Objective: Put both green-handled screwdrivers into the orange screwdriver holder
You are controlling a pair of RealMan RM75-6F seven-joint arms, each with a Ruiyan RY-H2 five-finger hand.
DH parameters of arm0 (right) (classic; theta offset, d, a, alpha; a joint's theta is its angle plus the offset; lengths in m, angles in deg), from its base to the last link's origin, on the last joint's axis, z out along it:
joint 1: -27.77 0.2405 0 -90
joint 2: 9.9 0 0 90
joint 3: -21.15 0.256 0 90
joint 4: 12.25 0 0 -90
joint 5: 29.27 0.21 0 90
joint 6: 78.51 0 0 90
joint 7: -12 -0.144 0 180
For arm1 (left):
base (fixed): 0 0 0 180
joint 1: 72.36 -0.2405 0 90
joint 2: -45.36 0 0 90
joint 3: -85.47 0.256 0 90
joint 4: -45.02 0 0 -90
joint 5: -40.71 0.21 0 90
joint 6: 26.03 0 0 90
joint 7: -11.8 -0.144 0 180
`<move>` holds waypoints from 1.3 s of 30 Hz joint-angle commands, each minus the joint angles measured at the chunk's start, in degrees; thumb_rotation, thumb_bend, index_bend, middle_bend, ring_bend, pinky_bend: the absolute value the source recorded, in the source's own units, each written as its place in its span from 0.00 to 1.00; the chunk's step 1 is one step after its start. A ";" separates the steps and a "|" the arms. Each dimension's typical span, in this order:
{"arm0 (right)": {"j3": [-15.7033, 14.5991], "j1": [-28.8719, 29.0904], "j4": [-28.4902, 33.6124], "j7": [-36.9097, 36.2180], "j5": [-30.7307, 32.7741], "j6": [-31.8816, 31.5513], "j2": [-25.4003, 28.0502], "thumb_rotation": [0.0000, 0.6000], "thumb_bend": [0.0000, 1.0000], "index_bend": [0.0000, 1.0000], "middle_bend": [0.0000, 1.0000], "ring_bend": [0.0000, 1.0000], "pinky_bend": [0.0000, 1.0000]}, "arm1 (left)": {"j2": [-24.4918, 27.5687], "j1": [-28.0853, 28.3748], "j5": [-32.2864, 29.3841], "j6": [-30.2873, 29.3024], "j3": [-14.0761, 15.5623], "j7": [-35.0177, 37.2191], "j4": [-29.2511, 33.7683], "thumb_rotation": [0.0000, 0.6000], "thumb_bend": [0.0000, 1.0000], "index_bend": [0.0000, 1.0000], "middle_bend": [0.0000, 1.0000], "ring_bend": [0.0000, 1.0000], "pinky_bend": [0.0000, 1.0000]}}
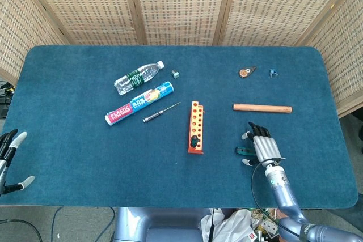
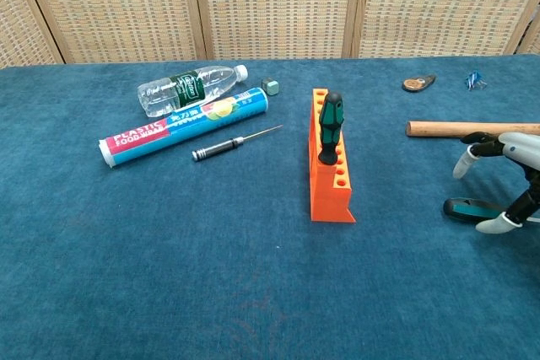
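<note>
the screwdriver holder (image 1: 195,128) stands near the middle of the bench (image 1: 68,140), with one screwdriver (image 2: 331,126) upright in a slot toward its near end. left of it lies a small precision driver (image 1: 161,111), then a food wrap box (image 1: 139,103), and behind that a water bottle (image 1: 138,77). right of the holder, a second screwdriver (image 2: 472,207) lies flat under the right hand (image 1: 262,147). behind that hand lies a wooden rod (image 1: 262,107). the left hand (image 1: 8,157) hovers over the bench's near left corner.
</note>
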 commanded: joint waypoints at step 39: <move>6.36 -1.18 11.43 -7.18 -6.04 -4.86 4.17 1.00 0.43 0.68 0.05 0.00 0.00 | -0.33 0.45 -0.55 1.39 -0.13 -0.83 0.14 1.00 0.00 0.00 0.00 0.00 0.00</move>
